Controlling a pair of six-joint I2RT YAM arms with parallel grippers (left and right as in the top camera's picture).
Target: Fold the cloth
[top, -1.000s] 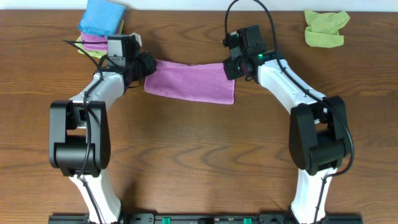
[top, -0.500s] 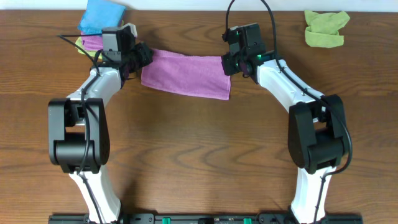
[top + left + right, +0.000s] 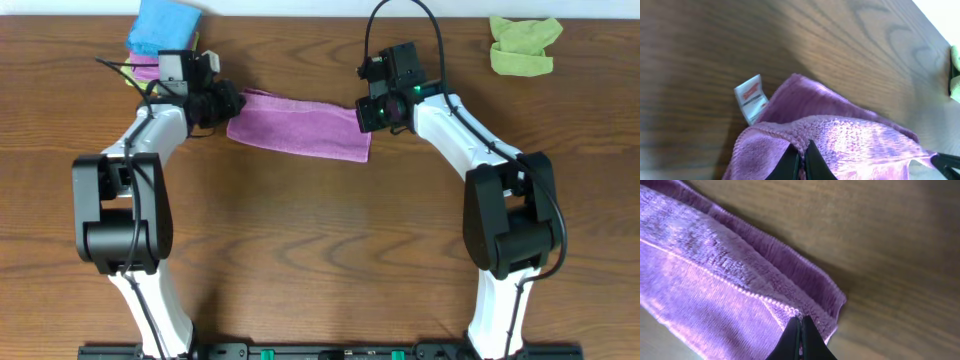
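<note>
A purple cloth (image 3: 298, 125) hangs stretched between my two grippers at the back of the table. My left gripper (image 3: 228, 103) is shut on its left end; in the left wrist view the fingers (image 3: 802, 152) pinch a doubled edge of the cloth (image 3: 850, 140), with a white label (image 3: 751, 98) beside it. My right gripper (image 3: 366, 112) is shut on the cloth's right end; in the right wrist view the fingers (image 3: 800, 327) pinch the hem of the cloth (image 3: 705, 275). The cloth is folded lengthwise into a narrow band.
A blue cloth (image 3: 163, 25) lies on a pink and a yellow cloth (image 3: 140, 68) at the back left, just behind my left gripper. A crumpled green cloth (image 3: 522, 44) lies at the back right. Wooden table (image 3: 320, 250) stretches toward the front.
Both grippers have stayed at the back of the table with the cloth. The cloth's hanging part has drawn up, so it looks narrower now.
</note>
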